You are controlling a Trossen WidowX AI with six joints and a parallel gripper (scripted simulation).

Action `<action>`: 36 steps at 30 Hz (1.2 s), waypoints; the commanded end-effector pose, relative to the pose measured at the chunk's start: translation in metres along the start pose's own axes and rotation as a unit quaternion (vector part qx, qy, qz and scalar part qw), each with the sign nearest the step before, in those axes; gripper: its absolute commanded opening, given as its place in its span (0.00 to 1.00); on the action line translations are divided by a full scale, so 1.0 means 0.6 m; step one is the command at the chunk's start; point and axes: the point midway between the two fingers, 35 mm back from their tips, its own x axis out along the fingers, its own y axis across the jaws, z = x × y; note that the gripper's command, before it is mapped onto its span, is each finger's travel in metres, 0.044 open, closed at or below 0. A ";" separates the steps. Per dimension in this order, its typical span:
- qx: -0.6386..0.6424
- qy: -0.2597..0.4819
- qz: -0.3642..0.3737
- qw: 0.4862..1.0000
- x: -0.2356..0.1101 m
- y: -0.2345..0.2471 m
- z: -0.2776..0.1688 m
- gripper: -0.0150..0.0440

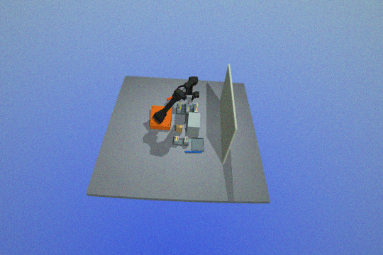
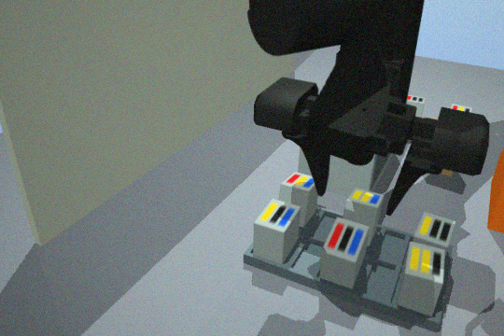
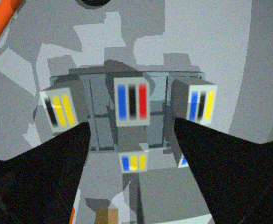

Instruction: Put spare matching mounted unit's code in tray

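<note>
My open gripper [image 1: 189,99] [image 2: 356,204] [image 3: 132,123] points down over the rack [image 2: 299,275] [image 3: 102,100], with nothing between its fingers. The red-black-blue spare [image 2: 344,251] [image 3: 132,100] stands upright, centred ahead of the fingertips in the wrist view. Around it stand a yellow-black-blue spare [image 2: 277,232] [image 3: 202,104], a yellow-yellow-black spare [image 2: 422,279] [image 3: 60,110], a yellow-yellow-blue spare [image 2: 366,209] [image 3: 134,163], a red-yellow-blue spare [image 2: 299,186] and a yellow-black-black spare [image 2: 436,228]. The tray [image 1: 197,144] holds nothing visible. The mounted unit and its code are hidden.
A grey housing [image 1: 193,120] [image 2: 345,176] [image 3: 172,195] stands close beside the rack. A tall panel [image 1: 228,116] [image 2: 117,74] stands beyond. A tan block [image 1: 179,128], a second rack with spares [image 1: 181,142] and a blue strip [image 1: 193,151] lie toward the tray.
</note>
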 end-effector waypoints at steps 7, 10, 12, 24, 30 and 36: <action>-0.001 -0.001 -0.003 1.000 0.017 -0.004 -0.001 0.76; -0.001 -0.001 -0.003 1.000 0.025 -0.005 0.000 0.76; -0.001 -0.001 -0.003 1.000 0.031 -0.005 0.000 0.76; -0.001 0.000 -0.003 1.000 0.064 -0.007 0.000 0.76; -0.001 0.000 -0.003 1.000 0.081 -0.007 0.000 0.76; 0.000 0.000 -0.003 1.000 0.098 -0.006 -0.001 0.76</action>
